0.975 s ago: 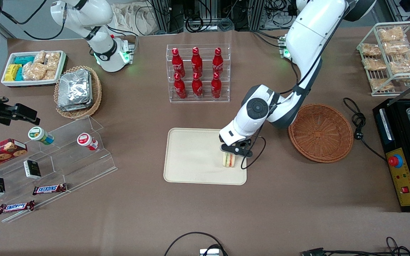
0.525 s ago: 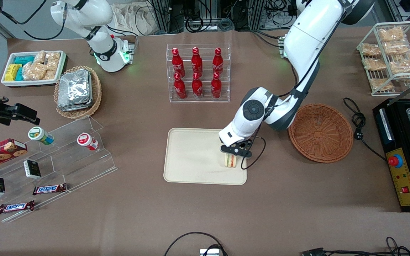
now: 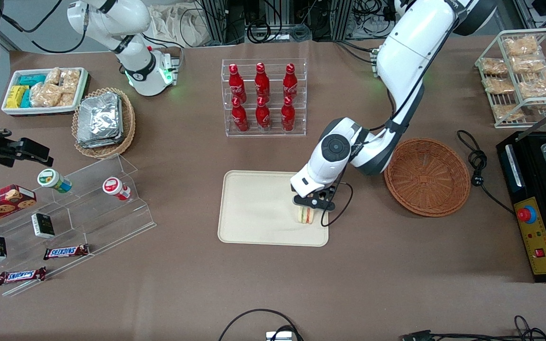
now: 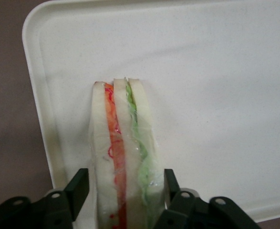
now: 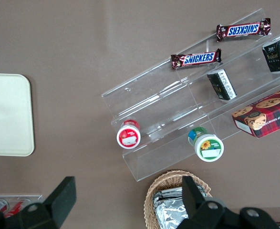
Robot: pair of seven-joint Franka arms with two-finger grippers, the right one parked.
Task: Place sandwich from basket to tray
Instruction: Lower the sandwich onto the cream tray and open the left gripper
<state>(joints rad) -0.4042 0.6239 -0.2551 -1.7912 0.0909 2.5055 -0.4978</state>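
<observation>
Layered sandwich (image 4: 123, 152) upright on cream tray (image 3: 254, 208), basket (image 3: 427, 176) nearby

A robotics lab dressed as a mock snack shop is shown. Cable bundles and aluminium framing (image 3: 273, 21) are seen at twelve o'clock, and a control box with a red stop button (image 3: 527, 214) at three o'clock. Shop stock is laid out on the brown-covered table (image 3: 183, 284): cola bottles (image 3: 262, 97) in a clear rack, chocolate bars (image 3: 66, 251) on acrylic steps.
</observation>
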